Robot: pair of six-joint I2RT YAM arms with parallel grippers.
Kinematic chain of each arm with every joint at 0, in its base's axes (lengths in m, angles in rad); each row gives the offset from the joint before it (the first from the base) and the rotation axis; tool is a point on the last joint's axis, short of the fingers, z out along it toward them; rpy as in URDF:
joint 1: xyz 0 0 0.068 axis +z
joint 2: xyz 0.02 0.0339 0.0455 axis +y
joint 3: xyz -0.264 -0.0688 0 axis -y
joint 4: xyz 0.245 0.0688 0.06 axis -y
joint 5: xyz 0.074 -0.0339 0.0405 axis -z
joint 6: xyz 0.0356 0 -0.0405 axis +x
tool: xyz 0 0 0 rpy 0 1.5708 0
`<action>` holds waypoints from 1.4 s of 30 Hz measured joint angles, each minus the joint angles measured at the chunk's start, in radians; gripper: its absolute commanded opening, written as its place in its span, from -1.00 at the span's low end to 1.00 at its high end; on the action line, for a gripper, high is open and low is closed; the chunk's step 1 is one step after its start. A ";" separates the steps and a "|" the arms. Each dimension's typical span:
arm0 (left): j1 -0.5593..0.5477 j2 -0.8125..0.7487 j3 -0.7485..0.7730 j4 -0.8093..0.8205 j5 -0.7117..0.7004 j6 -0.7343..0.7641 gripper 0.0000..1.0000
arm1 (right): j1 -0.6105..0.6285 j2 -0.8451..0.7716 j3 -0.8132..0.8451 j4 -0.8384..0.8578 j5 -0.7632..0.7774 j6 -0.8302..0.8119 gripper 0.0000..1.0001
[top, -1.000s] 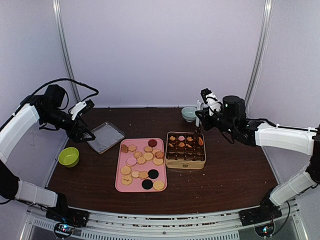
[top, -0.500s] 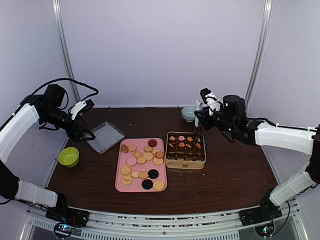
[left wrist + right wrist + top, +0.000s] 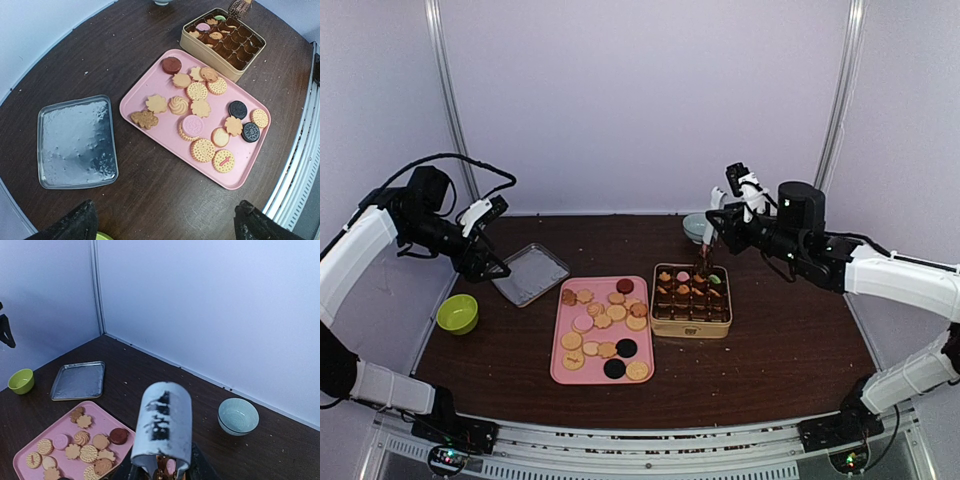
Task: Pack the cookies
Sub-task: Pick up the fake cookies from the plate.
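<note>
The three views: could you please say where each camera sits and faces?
Top external: above and behind the bases, looking down over the table; left arm and right arm show.
Left wrist: high at the left, looking down on silver tray, pink tray and tin; open jaws' tips along the bottom.
Right wrist: above the tin, facing the far left corner; its jaws bottom centre.
Shared: both wrist views show cookies on the pink tray.
</note>
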 measured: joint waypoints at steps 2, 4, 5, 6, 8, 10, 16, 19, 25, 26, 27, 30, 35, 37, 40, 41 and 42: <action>0.000 0.000 0.000 0.000 -0.003 0.000 0.96 | 0.058 -0.003 0.017 0.010 0.010 0.011 -0.49; 0.000 0.000 0.000 0.000 -0.011 0.000 0.96 | 0.119 0.000 0.032 0.016 0.019 0.015 -0.50; 0.000 -0.002 0.000 0.000 -0.017 0.000 0.96 | 0.150 0.006 0.041 0.019 0.025 0.016 -0.51; 0.000 -0.003 0.000 0.001 -0.023 -0.001 0.96 | 0.189 0.019 0.058 0.024 0.033 0.017 -0.51; 0.001 -0.011 -0.001 0.002 -0.037 -0.004 0.96 | 0.256 0.076 0.113 0.041 0.048 0.023 -0.50; 0.005 -0.028 -0.010 0.013 -0.062 -0.012 0.96 | 0.307 0.111 0.139 0.050 0.051 0.031 -0.48; 0.025 -0.092 -0.061 0.061 -0.147 -0.037 0.96 | 0.429 0.325 0.283 0.086 0.048 0.055 -0.44; 0.028 -0.107 -0.079 0.077 -0.176 -0.045 0.96 | 0.463 0.419 0.334 0.088 0.037 0.070 -0.42; 0.029 -0.104 -0.090 0.085 -0.179 -0.050 0.96 | 0.476 0.519 0.380 0.084 0.020 0.090 -0.38; 0.029 -0.102 -0.090 0.085 -0.177 -0.050 0.96 | 0.475 0.529 0.386 0.084 0.019 0.091 -0.38; 0.029 -0.099 -0.090 0.086 -0.173 -0.050 0.96 | 0.476 0.537 0.389 0.080 0.016 0.092 -0.37; 0.029 -0.089 -0.090 0.086 -0.164 -0.050 0.96 | 0.475 0.554 0.399 0.077 0.008 0.094 -0.36; 0.029 -0.080 -0.090 0.085 -0.149 -0.049 0.95 | 0.475 0.578 0.399 0.070 0.001 0.094 -0.34; 0.029 -0.080 -0.090 0.085 -0.146 -0.049 0.95 | 0.475 0.588 0.399 0.066 0.001 0.093 -0.32; 0.029 -0.080 -0.090 0.085 -0.139 -0.049 0.96 | 0.475 0.594 0.399 0.065 -0.002 0.094 -0.31; 0.029 -0.080 -0.090 0.085 -0.135 -0.049 0.96 | 0.475 0.595 0.399 0.066 -0.003 0.093 -0.31; 0.029 -0.079 -0.090 0.085 -0.132 -0.049 0.96 | 0.475 0.596 0.399 0.066 -0.003 0.093 -0.31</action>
